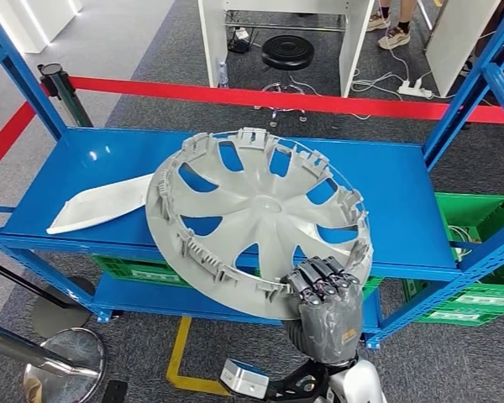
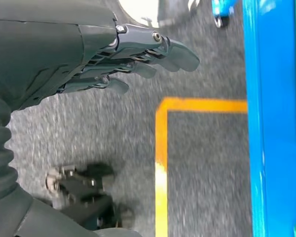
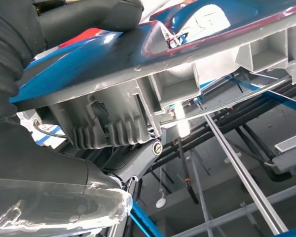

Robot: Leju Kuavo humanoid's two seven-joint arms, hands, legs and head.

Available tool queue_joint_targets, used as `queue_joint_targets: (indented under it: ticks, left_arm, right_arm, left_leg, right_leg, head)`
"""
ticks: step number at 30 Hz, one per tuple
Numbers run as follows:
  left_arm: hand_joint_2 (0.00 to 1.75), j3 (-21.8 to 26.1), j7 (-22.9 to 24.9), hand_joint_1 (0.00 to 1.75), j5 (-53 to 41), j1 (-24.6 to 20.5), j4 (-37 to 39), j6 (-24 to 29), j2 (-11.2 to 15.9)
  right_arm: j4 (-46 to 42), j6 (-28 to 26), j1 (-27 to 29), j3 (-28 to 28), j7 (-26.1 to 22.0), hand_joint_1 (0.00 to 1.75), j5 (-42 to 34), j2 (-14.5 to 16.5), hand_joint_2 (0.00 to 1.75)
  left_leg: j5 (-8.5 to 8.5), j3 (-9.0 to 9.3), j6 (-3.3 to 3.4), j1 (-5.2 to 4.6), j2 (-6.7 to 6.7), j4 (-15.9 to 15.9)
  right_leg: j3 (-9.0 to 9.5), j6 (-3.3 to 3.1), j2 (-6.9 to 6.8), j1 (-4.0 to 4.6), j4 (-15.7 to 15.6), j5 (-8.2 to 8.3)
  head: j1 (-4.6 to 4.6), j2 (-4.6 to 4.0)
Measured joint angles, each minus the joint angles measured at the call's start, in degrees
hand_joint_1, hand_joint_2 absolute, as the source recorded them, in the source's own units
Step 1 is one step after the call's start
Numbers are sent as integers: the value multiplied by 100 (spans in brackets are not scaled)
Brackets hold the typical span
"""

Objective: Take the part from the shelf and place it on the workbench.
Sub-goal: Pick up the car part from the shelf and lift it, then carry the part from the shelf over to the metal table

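Right hand (image 1: 325,294) grips the grey wheel cover (image 1: 259,220) by its near rim, tilted over the blue shelf (image 1: 395,189)'s front edge. Left hand (image 2: 139,54) hangs slack, holding nothing. One-sided hold: lift slowly, keep level, clear the shelf posts.

text: none legible | labels: none | numbers: none

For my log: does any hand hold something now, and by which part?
The right hand grips the grey wheel cover by its near rim. The left hand holds nothing.
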Motion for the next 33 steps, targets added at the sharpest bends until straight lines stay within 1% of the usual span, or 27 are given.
queue_joint_targets:
  ticks: [5, 7, 8, 9, 10, 11, 13, 14, 15, 16, 17, 18, 19, 20, 21, 23, 24, 25, 26, 27, 28, 29, 30, 31, 32, 33]
  left_arm:
    - [175, 0, 0, 0, -6, -16, -1, 2, -60]
    - [175, 0, 0, 0, -6, -20, -1, 2, -72]
    - [175, 0, 0, 0, -9, -25, -1, 0, -79]
    - [175, 0, 0, 0, -15, -34, -1, -3, -88]
    - [175, 0, 0, 0, -22, -45, -1, -7, -97]
    - [175, -1, 0, 0, -35, -54, -1, -11, -107]
    - [175, -2, 1, 0, -69, -62, -1, -16, -120]
    - [175, -3, 2, 0, -90, -64, -1, -18, -126]
    - [175, -4, 2, 0, -111, -69, 0, -18, -131]
    - [175, -7, 2, 0, -127, -78, 0, -20, -138]
    - [175, -11, 2, 0, -142, -89, 0, -21, -146]
    - [175, -18, 2, 0, -156, -103, -1, -25, -152]
    - [175, -28, 2, 0, -166, -121, -1, -27, -157]
    - [175, -42, 2, 0, -179, -139, -2, -29, -160]
    - [175, -60, 2, 0, -195, -153, -1, -31, -161]
    - [175, -92, 3, 0, -234, -173, -1, -27, -163]
    - [175, -104, 4, 0, -256, -179, 0, -23, -163]
    - [175, -111, 7, 0, -279, -187, 0, -17, -165]
    - [175, -119, 9, 0, -301, -196, 0, -11, -166]
    - [175, -129, 12, 0, -316, -204, 1, -8, -168]
    - [175, -139, 14, 0, -329, -211, 1, -5, -170]
    - [175, -150, 16, 0, -339, -216, 1, -4, -172]
    - [175, -163, 17, 0, -353, -218, 0, -4, -173]
    - [175, -179, 17, 0, -368, -220, 1, -4, -174]
    - [175, -200, 17, 0, -381, -224, 0, -5, -174]
    - [175, -221, 17, 0, -392, -234, -1, -5, -174]
  right_arm:
    - [-69, 0, 65, 40, 1, 175, 1, -55, 175]
    - [-85, 0, 73, 50, 2, 175, 2, -62, 175]
    - [-97, 0, 75, 54, 5, 175, 5, -68, 175]
    - [-108, 0, 77, 60, 12, 175, 7, -76, 175]
    - [-115, 0, 76, 68, 27, 175, 12, -87, 175]
    - [-120, 0, 76, 83, 54, 175, 20, -103, 175]
    - [-122, 0, 81, 126, 129, 175, 43, -140, 175]
    - [-122, 0, 91, 150, 178, 175, 60, -164, 175]
    - [-126, 0, 105, 170, 228, 175, 79, -187, 175]
    - [-137, 0, 118, 189, 277, 175, 103, -209, 175]
    - [-156, 0, 130, 205, 320, 175, 126, -228, 175]
    - [-179, 0, 136, 222, 353, 175, 148, -245, 175]
    - [-201, 0, 140, 241, 377, 175, 169, -260, 175]
    - [-227, 0, 144, 262, 401, 175, 189, -273, 175]
    - [-252, 0, 146, 283, 432, 175, 208, -287, 175]
    - [-301, 0, 160, 318, 517, 175, 239, -316, 175]
    - [-322, 0, 165, 334, 563, 175, 250, -334, 175]
    - [-344, 0, 172, 350, 601, 175, 258, -351, 175]
    - [-365, 0, 178, 367, 630, 175, 264, -369, 175]
    - [-387, 0, 184, 381, 649, 175, 270, -386, 175]
    - [-403, 0, 193, 391, 659, 175, 274, -403, 175]
    - [-414, 0, 207, 399, 665, 175, 277, -421, 175]
    - [-425, 0, 229, 404, 668, 175, 279, -440, 175]
    - [-436, 0, 253, 405, 667, 175, 279, -458, 175]
    - [-447, 0, 275, 406, 666, 175, 279, -475, 175]
    - [-462, 0, 294, 406, 664, 175, 279, -488, 175]
  left_leg:
    - [-12, -22, 46, -18, 1, 40]
    - [20, -25, 87, -33, 2, 40]
    - [63, -19, 116, -19, 8, 6]
    - [111, -15, 148, -3, 15, -34]
    - [152, -18, 176, 18, 24, -77]
    - [181, -23, 193, 38, 33, -107]
    - [194, -52, 204, 40, 46, -106]
    - [197, -60, 202, 42, 51, -101]
    - [199, -63, 200, 45, 54, -95]
    - [196, -64, 191, 51, 53, -85]
    - [187, -62, 176, 59, 48, -69]
    - [173, -64, 152, 65, 42, -50]
    - [161, -81, 117, 64, 36, -23]
    - [155, -103, 80, 58, 31, 4]
    - [160, -131, 45, 51, 27, 25]
    - [175, -177, -15, 44, 23, 53]
    - [137, -203, -44, 48, 23, 83]
    - [35, -252, -72, 53, 25, 181]
    - [-134, -342, -97, 59, 27, 387]
    - [-353, -478, -116, 66, 29, 715]
    - [-571, -639, -128, 71, 29, 1117]
    - [-723, -776, -133, 74, 29, 1476]
    - [-768, -842, -130, 75, 29, 1688]
    - [-696, -806, -118, 75, 29, 1684]
    - [-530, -660, -98, 74, 29, 1454]
    - [-329, -425, -70, 72, 29, 1058]
  right_leg:
    - [1, 50, 3, -21, -3, 15]
    - [4, 95, 4, -36, -19, 51]
    - [-8, 122, 5, -39, -25, 52]
    - [-35, 149, 3, -37, 2, 15]
    - [-101, 173, 2, -35, 123, -90]
    - [-214, 190, 0, -39, 365, -257]
    - [-516, 224, -3, -56, 1099, -623]
    - [-632, 239, -5, -65, 1394, -712]
    - [-662, 254, -6, -73, 1508, -690]
    - [-581, 264, -8, -83, 1389, -556]
    - [-397, 272, -11, -96, 1057, -346]
    - [-186, 276, -10, -103, 669, -202]
    - [5, 269, -5, -100, 341, -102]
    - [118, 253, 3, -95, 136, -73]
    - [157, 228, 13, -87, 64, -108]
    - [132, 163, 23, -88, 35, -103]
    - [115, 123, 21, -96, 18, -96]
    - [93, 80, 16, -105, 7, -77]
    - [68, 36, 7, -112, -4, -53]
    - [38, -3, -3, -106, -5, -29]
    - [1, -29, -12, -96, -4, -5]
    - [-35, -46, -20, -84, -3, 19]
    - [-71, -54, -25, -71, -1, 46]
    - [-105, -54, -26, -60, 1, 74]
    - [-136, -50, -24, -51, 4, 102]
    - [-164, -40, -22, -44, 8, 132]
  head:
    - [0, 0]
    - [-3, 0]
    - [-4, 0]
    - [1, 0]
    - [14, 0]
    - [28, 0]
    - [51, 0]
    - [53, 0]
    - [54, 0]
    - [55, 0]
    - [55, 0]
    - [55, 0]
    - [63, 0]
    - [73, 1]
    - [73, 1]
    - [67, 2]
    - [56, 2]
    - [49, 2]
    - [41, 2]
    - [32, 2]
    - [26, 2]
    - [25, 2]
    - [23, 2]
    - [24, 2]
    - [24, 2]
    - [23, 2]
